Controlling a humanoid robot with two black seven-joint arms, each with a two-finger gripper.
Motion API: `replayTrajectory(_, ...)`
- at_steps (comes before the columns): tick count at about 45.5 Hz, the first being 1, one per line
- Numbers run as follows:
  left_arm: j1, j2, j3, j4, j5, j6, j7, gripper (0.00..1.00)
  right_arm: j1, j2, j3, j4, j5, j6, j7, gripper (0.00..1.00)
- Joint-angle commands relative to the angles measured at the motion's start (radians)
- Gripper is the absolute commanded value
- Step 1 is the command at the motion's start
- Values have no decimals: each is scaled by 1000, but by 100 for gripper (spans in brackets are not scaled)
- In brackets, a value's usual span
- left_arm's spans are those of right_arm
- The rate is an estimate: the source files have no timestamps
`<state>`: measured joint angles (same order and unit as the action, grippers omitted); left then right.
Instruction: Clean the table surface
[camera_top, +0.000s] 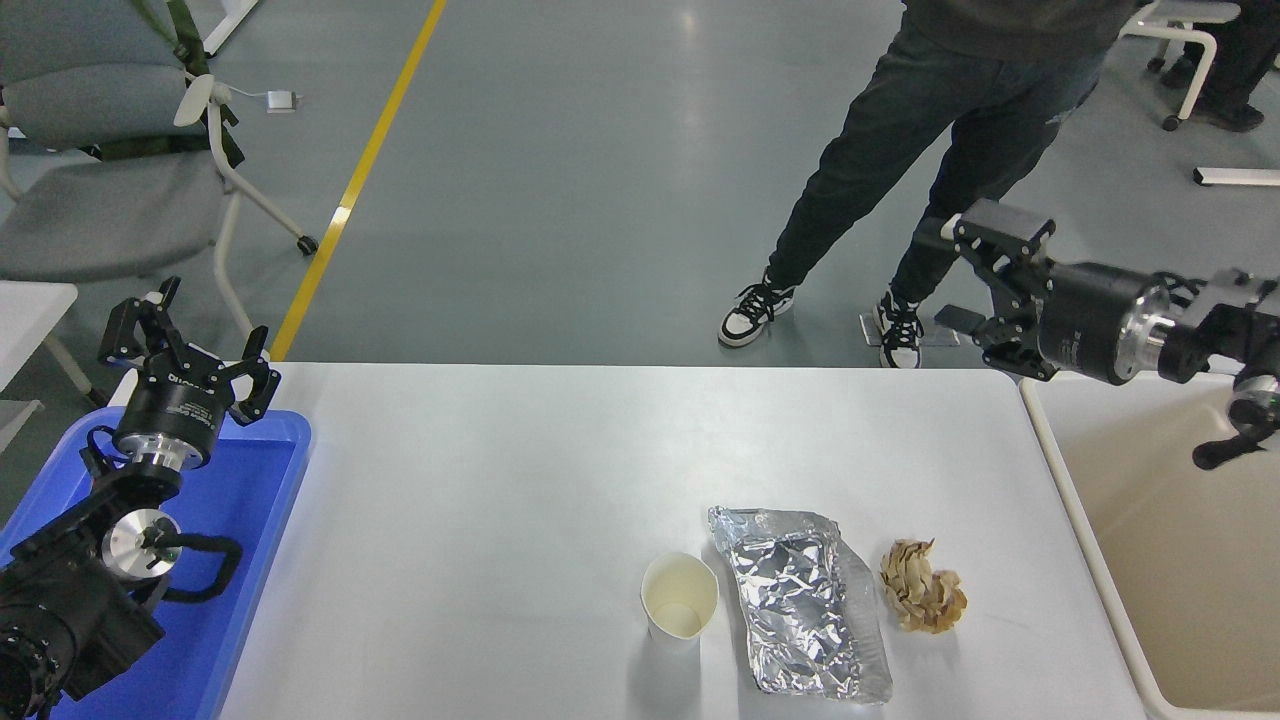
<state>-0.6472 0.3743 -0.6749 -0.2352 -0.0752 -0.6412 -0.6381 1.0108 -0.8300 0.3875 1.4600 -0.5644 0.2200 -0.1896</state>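
Observation:
The white table surface (480, 480) carries a paper cup (679, 597), a crumpled sheet of silver foil (805, 600) and a crumpled brown paper wad (922, 587) near its front right. My right gripper (950, 275) is open and empty, held high over the table's far right corner, pointing left, well away from the litter. My left gripper (185, 340) is open and parked at the lower left over the blue tray (255, 500).
A beige bin (1180, 560) stands at the table's right end. A person (900, 160) stands beyond the far edge. A grey chair (110, 170) is at the back left.

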Motion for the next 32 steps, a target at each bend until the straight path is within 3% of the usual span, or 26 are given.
replayTrajectory(1,0,0,0,1,0,0,0,100,232,172,-245,22,-26,38,-209,100)
replayTrajectory(13,0,0,0,1,0,0,0,100,267,468,-288,-53,-14,74,-599,100)
replayTrajectory(32,-2,0,0,-1,0,0,0,100,253,555,-341,-84,-34,277,-663,100)
